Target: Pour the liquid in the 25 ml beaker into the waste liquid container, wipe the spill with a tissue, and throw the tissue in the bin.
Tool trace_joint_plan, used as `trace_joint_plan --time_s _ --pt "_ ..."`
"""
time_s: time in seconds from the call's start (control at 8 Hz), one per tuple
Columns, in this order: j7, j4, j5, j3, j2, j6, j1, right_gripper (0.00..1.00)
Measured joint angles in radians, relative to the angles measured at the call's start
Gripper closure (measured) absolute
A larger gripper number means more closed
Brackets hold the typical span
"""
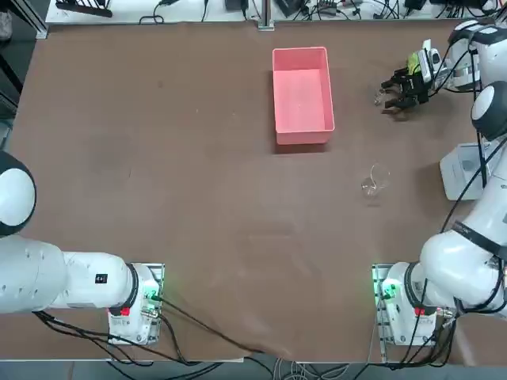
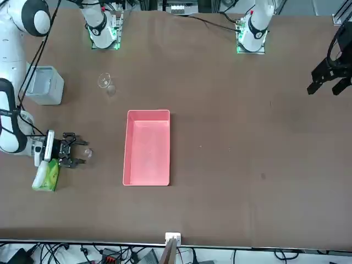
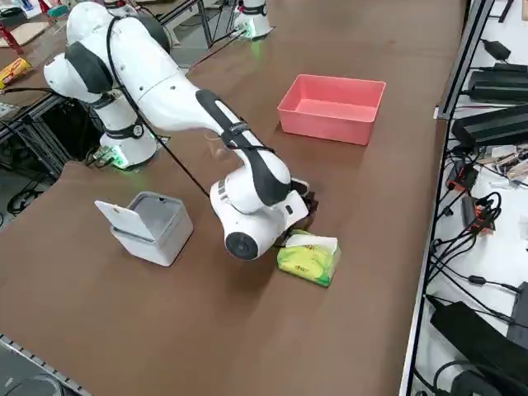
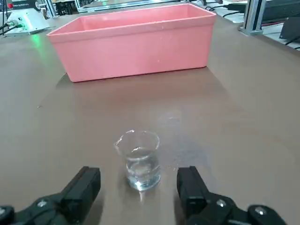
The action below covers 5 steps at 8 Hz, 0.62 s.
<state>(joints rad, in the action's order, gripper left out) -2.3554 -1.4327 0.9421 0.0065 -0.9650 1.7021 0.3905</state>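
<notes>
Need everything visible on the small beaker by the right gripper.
The 25 ml beaker is clear, glass-looking, with a flared rim and pouring lip. It stands upright on the brown table, holding some clear liquid. It sits just ahead of the open right gripper, roughly between the lines of its two fingers, with nothing gripping it. The pink tray lies beyond, apart from it.

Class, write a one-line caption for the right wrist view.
The open right hand lined up with a small glass beaker of clear liquid, a pink tray beyond.

Pink tray (image 1: 303,96), brown tabletop (image 1: 198,206)
</notes>
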Motion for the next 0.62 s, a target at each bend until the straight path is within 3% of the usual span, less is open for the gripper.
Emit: trace_joint_plan --time_s 0.62 --pt "-0.004 0.002 0.004 0.001 -0.009 0.004 -0.006 0.00"
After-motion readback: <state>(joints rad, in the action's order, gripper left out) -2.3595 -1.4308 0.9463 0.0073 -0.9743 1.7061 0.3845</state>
